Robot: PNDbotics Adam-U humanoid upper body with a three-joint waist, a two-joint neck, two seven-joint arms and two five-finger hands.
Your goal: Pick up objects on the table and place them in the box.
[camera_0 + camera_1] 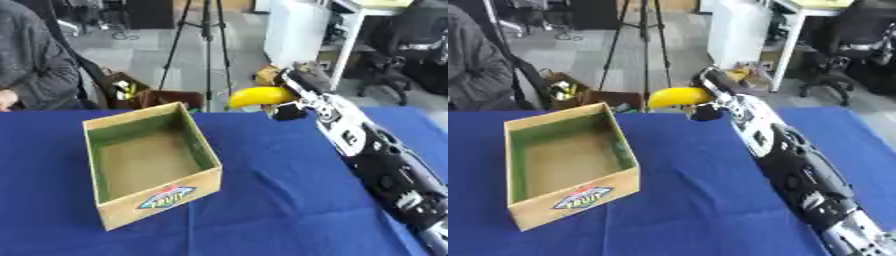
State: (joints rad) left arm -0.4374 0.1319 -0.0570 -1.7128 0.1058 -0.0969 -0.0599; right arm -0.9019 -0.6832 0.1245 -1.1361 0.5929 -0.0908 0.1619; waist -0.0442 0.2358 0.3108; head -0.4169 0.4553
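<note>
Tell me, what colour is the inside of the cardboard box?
Green walls inside the open cardboard box; clearest in the left eye view.

The right robot hand [293, 97] is blurred, its fingers not made out behind the banana [258, 96], whose right end it covers. The left robot hand shows nowhere. The desk [280, 200] runs off the lower edge.

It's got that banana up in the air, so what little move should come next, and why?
Probably swing the right hand leftward toward the box. The banana is held off the blue table, near its far edge, while the open box sits well to the left and looks empty, so the banana isn't over the opening yet.
</note>
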